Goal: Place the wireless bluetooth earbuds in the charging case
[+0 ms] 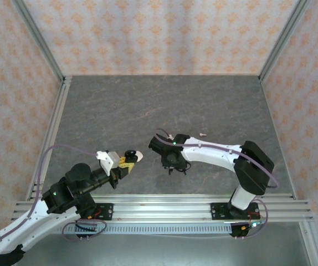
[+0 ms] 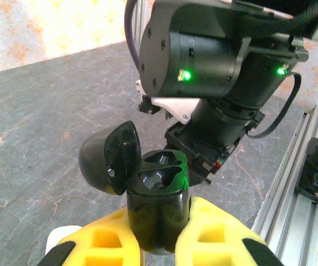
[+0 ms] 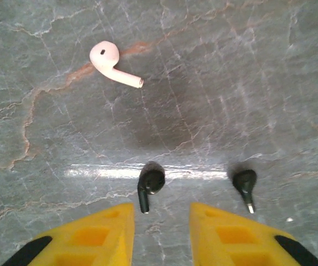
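Note:
In the left wrist view my left gripper [image 2: 159,224] is shut on the black charging case [image 2: 158,194], which stands upright between the yellow fingers. Its lid [image 2: 112,158] hangs open to the left, and both sockets are empty. My right gripper [image 3: 162,209] points down at the table, open, with nothing between its fingers. One black earbud [image 3: 149,184] lies just beyond the gap, close to the left finger. A second black earbud [image 3: 245,185] lies to its right. A white earbud [image 3: 113,66] lies farther off at upper left. From above, the right gripper [image 1: 175,165] hangs just right of the held case [image 1: 129,155].
The right arm's wrist [image 2: 214,61] looms close behind the held case. A white rounded object [image 1: 140,157] sits on the table beside the case. Another white earbud [image 1: 203,134] lies beyond the right arm. An aluminium rail [image 1: 164,202] runs along the near table edge.

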`<state>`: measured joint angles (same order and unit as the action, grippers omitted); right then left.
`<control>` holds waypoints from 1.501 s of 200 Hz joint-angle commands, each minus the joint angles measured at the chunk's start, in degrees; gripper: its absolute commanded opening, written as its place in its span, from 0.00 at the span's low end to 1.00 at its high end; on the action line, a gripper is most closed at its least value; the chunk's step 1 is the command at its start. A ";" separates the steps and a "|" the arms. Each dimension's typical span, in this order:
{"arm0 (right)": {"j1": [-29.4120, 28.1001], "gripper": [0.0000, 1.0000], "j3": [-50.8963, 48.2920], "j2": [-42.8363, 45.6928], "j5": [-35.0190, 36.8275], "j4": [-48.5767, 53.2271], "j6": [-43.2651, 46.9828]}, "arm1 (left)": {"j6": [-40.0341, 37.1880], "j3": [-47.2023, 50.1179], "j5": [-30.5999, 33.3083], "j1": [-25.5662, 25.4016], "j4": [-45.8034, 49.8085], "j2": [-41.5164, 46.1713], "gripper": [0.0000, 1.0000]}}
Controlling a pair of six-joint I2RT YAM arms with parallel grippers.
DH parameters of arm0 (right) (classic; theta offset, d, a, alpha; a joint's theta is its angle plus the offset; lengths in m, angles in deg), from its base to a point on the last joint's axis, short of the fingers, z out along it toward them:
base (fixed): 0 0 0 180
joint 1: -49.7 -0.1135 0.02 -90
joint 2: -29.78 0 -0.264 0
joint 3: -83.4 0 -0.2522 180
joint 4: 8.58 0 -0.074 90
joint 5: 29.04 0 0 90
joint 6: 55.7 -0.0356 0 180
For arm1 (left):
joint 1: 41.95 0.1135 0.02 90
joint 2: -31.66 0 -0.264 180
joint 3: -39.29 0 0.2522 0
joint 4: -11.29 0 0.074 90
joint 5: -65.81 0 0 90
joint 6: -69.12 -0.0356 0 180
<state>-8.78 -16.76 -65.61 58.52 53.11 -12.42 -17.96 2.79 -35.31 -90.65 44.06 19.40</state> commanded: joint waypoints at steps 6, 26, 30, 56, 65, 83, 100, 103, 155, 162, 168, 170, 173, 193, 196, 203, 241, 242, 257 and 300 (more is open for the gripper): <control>-1.54 0.28 0.42 -2.41 2.13 -3.89 -7.12 | -1.19 -1.47 0.55 0.00 -1.10 -0.85 0.00; -1.63 0.28 0.97 -4.98 1.96 -3.46 -7.86 | -1.50 -1.84 0.04 -0.06 -0.86 -1.21 0.00; -1.62 0.28 1.04 -5.42 1.87 -3.49 -7.94 | -1.50 -1.87 -0.04 0.00 -0.83 -1.35 0.00; -1.61 0.32 1.09 -7.50 1.66 -3.75 -8.21 | -1.09 -1.78 -0.74 -0.05 -0.86 -1.22 0.00; -1.63 0.32 0.89 -7.87 1.66 -4.03 -8.39 | -0.92 -1.74 -0.93 0.01 -0.87 -1.28 0.00; -1.63 0.33 0.77 -8.62 1.56 -4.49 -8.39 | -0.56 -1.52 -1.29 -0.02 -1.06 -1.17 0.00; -1.64 0.33 1.05 -9.58 1.48 -4.47 -8.06 | -0.24 -1.26 -1.50 -0.03 -1.37 -1.11 0.00; -1.64 0.33 1.05 -9.70 1.47 -4.43 -8.04 | -0.20 -1.21 -1.58 -0.01 -1.42 -1.04 0.00; -1.73 0.29 0.30 -10.99 0.59 -5.54 -8.12 | 0.28 -1.03 -1.78 -0.04 -1.21 -0.60 0.00; -1.76 0.28 0.13 -10.87 0.59 -5.80 -8.13 | 0.33 -0.99 -1.64 -0.05 -1.22 -0.50 0.00; -1.81 0.25 0.10 -10.80 0.58 -5.94 -8.12 | 0.33 -0.94 -1.65 -0.07 -1.18 -0.43 0.00; -1.81 0.25 0.05 -10.74 0.52 -5.92 -8.12 | 0.40 -0.87 -1.68 0.00 -1.21 -0.39 0.00; -1.81 0.23 -0.01 -10.74 0.52 -5.92 -8.05 | 0.42 -0.90 -1.68 -0.01 -1.25 -0.40 0.00; -1.81 0.16 -0.14 -9.98 0.55 -6.28 -7.65 | 0.40 -0.81 -1.62 -0.04 -1.37 -0.20 0.00; -1.81 0.16 -0.21 -9.79 0.49 -6.26 -7.60 | 0.50 -0.81 -1.63 0.01 -1.46 -0.23 0.00; -1.81 0.14 -0.33 -9.27 0.43 -6.55 -7.51 | 0.58 -0.81 -1.63 -0.01 -1.60 -0.19 0.00; -1.73 0.11 -2.20 -4.12 0.84 -8.25 -7.17 | 0.77 -0.65 -0.97 -0.05 -2.41 0.34 0.00; -1.73 0.11 -2.28 -3.93 0.85 -8.35 -7.16 | 0.77 -0.60 -0.95 -0.01 -2.40 0.36 0.00; -1.63 0.10 -3.49 -0.58 0.84 -9.86 -7.05 | 0.66 -0.46 -0.59 -0.01 -2.79 0.56 0.00; -1.54 0.08 -6.73 11.47 3.73 -13.69 -7.61 | 0.12 0.33 -0.92 -0.02 -6.86 -0.40 0.00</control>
<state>-10.27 -22.29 -60.96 58.45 42.02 -19.72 -17.79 2.77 -35.94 -90.65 43.19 19.23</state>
